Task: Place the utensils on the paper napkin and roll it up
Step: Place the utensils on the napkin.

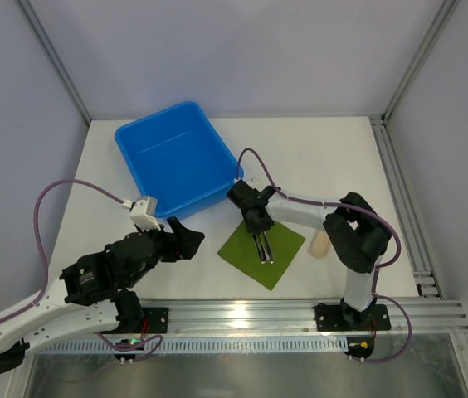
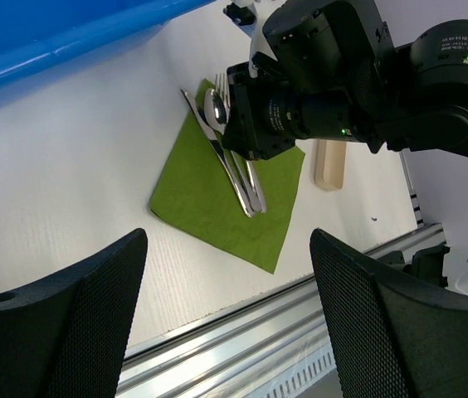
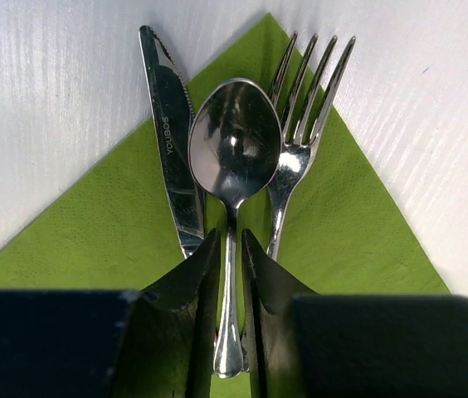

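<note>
The utensils (image 1: 262, 248) lie together on the green napkin (image 1: 241, 253), seen from above. The napkin is flat near the near edge of the tabletop (image 1: 325, 157), a little right of its middle. The right gripper (image 1: 258, 233) stands low over the napkin's far corner. The left gripper (image 1: 186, 238) hovers apart, left of the napkin, close to the blue tub (image 1: 176, 157) that sits toward the far left corner. A beige oblong tray lies just beside the napkin's right corner.

From the left wrist, the left gripper (image 2: 230, 323) is wide and holds nothing. Beyond its fingers the napkin (image 2: 209, 207) shows no fold and no curl. The utensils (image 2: 246, 186) make one bundle along its diagonal, partly under the right gripper (image 2: 246, 149).

From the right wrist, the knife (image 3: 172, 141), the spoon (image 3: 234, 145) and the fork (image 3: 300, 133) are side by side, the spoon in the middle. The knife tip and the fork prongs reach past the napkin's corner onto bare tabletop. The right gripper (image 3: 230, 249) is narrow, one jaw on each side of the spoon's handle, and a thin gap shows at each side, so I judge that it does not pinch.

I think the placing is done; the whole rolling is left.
</note>
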You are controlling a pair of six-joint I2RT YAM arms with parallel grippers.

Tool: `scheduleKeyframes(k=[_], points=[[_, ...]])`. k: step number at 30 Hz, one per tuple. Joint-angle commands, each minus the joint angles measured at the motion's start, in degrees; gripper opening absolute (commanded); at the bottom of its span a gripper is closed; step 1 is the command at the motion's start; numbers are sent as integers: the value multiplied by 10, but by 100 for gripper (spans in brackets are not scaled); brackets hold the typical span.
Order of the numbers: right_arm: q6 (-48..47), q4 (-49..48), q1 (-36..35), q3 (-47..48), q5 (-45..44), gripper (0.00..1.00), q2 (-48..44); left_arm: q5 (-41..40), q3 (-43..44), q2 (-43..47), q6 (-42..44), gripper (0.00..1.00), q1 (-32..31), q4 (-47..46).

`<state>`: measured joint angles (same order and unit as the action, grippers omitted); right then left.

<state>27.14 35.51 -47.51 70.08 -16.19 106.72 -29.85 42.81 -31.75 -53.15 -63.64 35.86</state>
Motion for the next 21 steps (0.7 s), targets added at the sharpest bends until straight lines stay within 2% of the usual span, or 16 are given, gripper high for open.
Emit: scheduleKeyframes(k=[1, 10, 13, 16, 17, 19, 20, 21], points=[[6, -11, 0, -2, -4, 20, -44, 1, 0, -2, -6, 81, 0, -19], [7, 1, 0, -23, -27, 20, -121, 16, 4, -38, -7, 80, -1, -32], [12, -1, 1, -40, -33, 20, -142, 22, 7, -56, -8, 74, 0, -36], [17, -6, 1, -61, -40, 20, -161, 23, 6, -79, -6, 60, 0, -47], [18, -9, 2, -67, -42, 20, -165, 24, 5, -87, -6, 49, 0, -52], [20, -12, 6, -88, -45, 18, -183, 26, 3, -111, -5, 38, 0, -59], [20, -16, 7, -95, -45, 17, -188, 29, 3, -122, -5, 27, 0, -61], [20, -18, 12, -108, -46, 15, -195, 31, 3, -132, -5, 21, -1, -68]])
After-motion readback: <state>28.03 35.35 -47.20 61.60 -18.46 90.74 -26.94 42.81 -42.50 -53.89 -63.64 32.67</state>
